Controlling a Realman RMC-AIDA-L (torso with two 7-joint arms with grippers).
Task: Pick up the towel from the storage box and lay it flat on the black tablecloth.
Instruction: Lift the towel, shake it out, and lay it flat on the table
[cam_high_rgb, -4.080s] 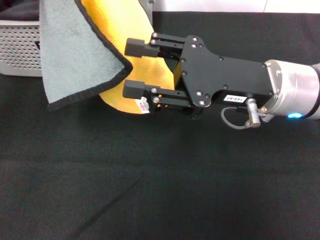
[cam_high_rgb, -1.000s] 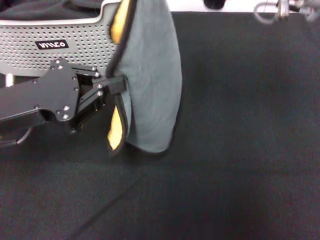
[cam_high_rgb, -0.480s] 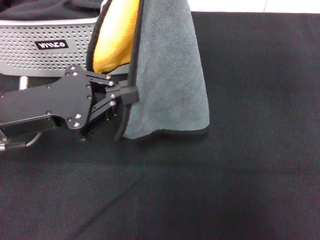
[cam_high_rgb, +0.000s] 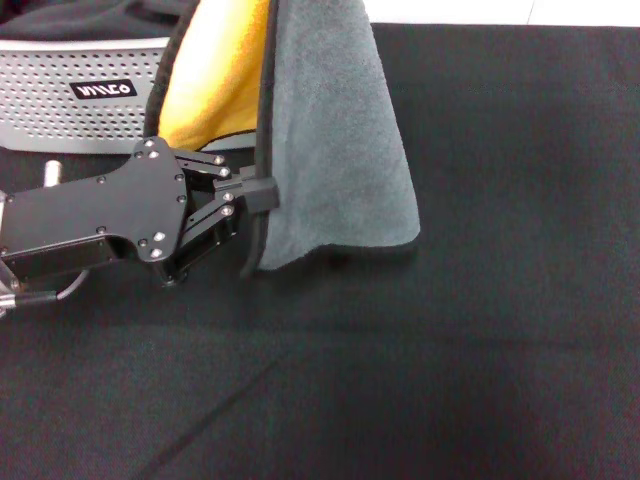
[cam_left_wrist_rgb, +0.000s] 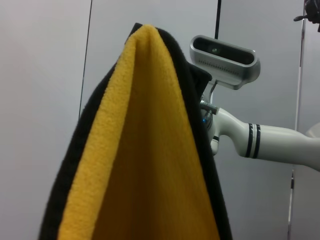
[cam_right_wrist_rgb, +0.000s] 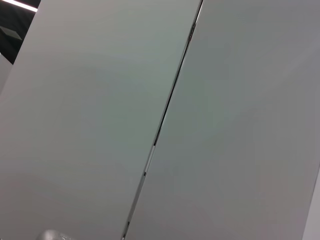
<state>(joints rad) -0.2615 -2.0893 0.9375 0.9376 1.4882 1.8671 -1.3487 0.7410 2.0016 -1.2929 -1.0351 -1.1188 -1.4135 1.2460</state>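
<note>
Head view: towel (cam_high_rgb: 335, 140) hangs over black tablecloth (cam_high_rgb: 500, 350), beside storage box (cam_high_rgb: 70, 95). Left pincer (cam_high_rgb: 255, 215) clamps its black side edge. Soft, light, limp; likely folds. Corners best hold. Right pincer unseen.

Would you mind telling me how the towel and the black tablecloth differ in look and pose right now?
The towel is two-toned, grey-teal on one face and orange-yellow on the other, with dark edging; the black tablecloth is plain black. The towel hangs folded and upright, its edge between the fingers of the left hand, while the tablecloth lies spread flat. The towel is far smaller than the tablecloth. Both are soft fabric.
</note>
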